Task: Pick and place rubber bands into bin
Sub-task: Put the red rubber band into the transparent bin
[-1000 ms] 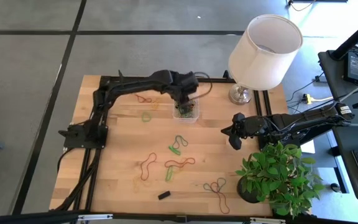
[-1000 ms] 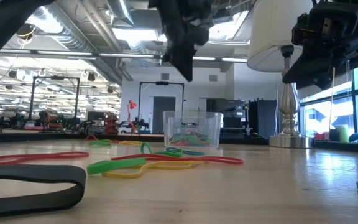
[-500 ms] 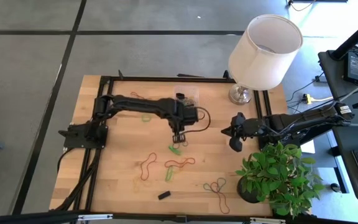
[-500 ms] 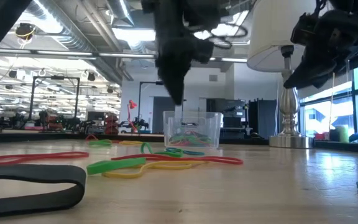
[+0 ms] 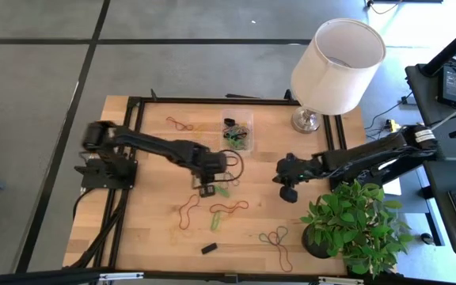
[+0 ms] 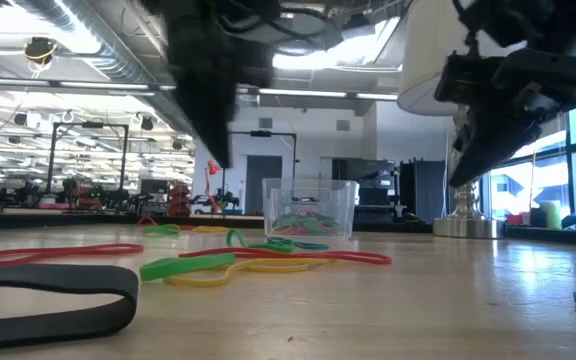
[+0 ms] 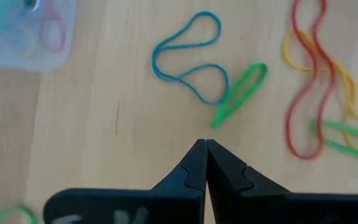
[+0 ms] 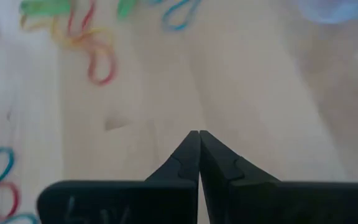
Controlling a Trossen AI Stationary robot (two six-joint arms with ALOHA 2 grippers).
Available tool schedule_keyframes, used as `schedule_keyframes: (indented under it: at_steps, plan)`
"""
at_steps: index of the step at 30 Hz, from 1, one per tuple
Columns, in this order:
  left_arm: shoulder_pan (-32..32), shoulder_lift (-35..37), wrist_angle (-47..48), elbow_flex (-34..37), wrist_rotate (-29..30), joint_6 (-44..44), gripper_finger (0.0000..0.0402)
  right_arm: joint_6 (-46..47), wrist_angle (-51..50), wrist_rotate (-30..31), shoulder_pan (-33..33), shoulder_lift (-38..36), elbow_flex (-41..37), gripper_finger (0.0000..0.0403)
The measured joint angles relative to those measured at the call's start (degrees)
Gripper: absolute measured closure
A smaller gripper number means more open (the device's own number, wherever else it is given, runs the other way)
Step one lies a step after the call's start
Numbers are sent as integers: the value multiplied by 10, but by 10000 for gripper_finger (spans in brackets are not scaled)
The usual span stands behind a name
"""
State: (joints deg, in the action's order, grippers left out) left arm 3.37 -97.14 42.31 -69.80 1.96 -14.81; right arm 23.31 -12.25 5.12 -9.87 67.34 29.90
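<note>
The clear bin (image 5: 237,132) stands at the table's far middle with several rubber bands inside. More rubber bands lie flat on the wood: a blue one (image 7: 188,62) and a green one (image 7: 241,93) just ahead of my left gripper (image 7: 205,146), and red and yellow ones (image 5: 228,208) nearer the front. My left gripper (image 5: 207,188) hangs shut above the table, just left of the blue and green bands and holding nothing. My right gripper (image 5: 288,192) hangs shut over bare wood right of centre, also holding nothing.
A white lamp (image 5: 336,67) stands at the far right corner and a potted plant (image 5: 355,226) at the near right. A black rubber band lies near the front edge. More bands lie at the far left (image 5: 182,124) and near right (image 5: 275,237).
My left gripper has swung from over the bin toward the table's near edge and down, ending beside the blue and green bands, shut throughout. My right gripper has come a little toward the table's left and down, rolling its wrist, still shut. No band has moved.
</note>
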Motion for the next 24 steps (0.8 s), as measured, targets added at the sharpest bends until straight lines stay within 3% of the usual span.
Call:
schedule_keyframes:
  at_steps: [5,11,24]
  plan:
    - [27,111,-22,102,4,-55,400,-82,-3,-83,0,94,61,393]
    - [70,204,-23,174,35,-128,400,-172,-51,-170,-12,186,138,393]
    - [138,245,-24,216,65,-258,399,-362,-156,-188,-104,329,256,389]
